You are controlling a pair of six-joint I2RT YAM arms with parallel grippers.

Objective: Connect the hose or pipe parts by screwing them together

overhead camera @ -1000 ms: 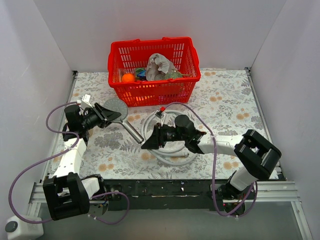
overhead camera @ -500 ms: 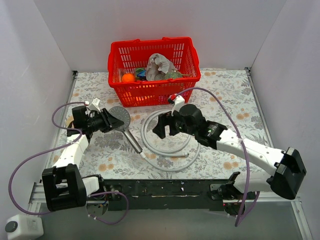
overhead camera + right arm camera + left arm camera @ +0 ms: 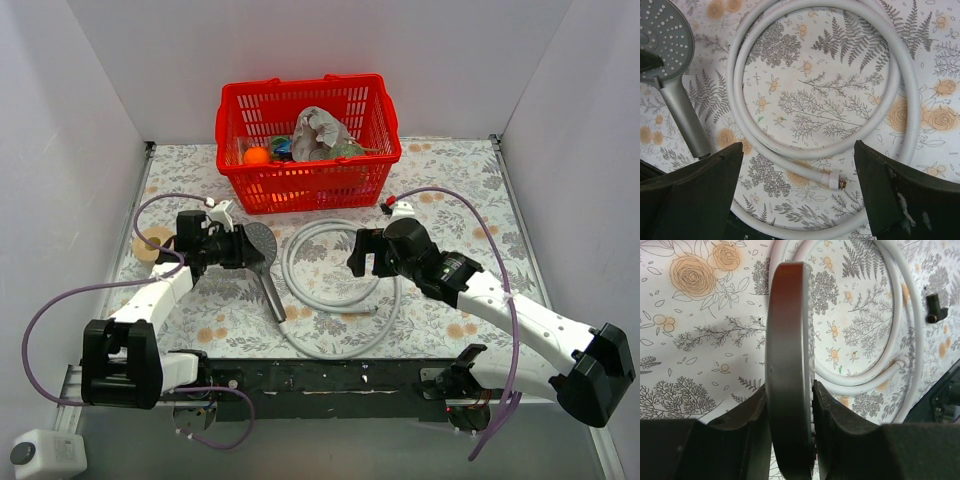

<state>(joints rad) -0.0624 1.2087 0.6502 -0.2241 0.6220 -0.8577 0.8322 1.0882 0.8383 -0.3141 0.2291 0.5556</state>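
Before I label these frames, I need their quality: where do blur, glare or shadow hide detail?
Top external: even light, sharp, soft shadows only. Left wrist: shower head edge-on, dark and blurred close up; cloth behind sharp. Right wrist: hose crisp, no glare; dark fingers soft at the corners.

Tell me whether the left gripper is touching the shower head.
Touching. The left wrist view shows the left gripper clamped on both faces of the shower head, no gap either side.

The table (image 3: 450, 190) has a flowered cover. A red basket (image 3: 300, 185) stands at its far edge. A light-grey hose (image 3: 734, 75) lies coiled in the middle.
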